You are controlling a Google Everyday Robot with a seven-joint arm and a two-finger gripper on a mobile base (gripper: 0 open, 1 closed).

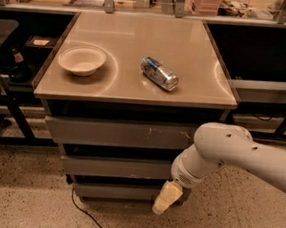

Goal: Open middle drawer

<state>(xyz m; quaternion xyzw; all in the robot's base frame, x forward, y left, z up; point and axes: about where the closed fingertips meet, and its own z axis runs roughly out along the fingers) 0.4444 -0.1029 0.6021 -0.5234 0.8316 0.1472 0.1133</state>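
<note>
Middle drawer (116, 167) shut; pincer (167, 198) just below its right end (spread indiscernible).

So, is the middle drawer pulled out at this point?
No, the middle drawer sits shut with no interior showing, and the tool hangs low by the right end of the bottom drawer.

The white robot arm (244, 155) runs off the right edge, its wrist covering the right end of the plain grey middle drawer front (113, 167). The cream-coloured gripper (168, 198) hangs before the lowest grey drawer front (116, 191), hiding part of it.
</note>
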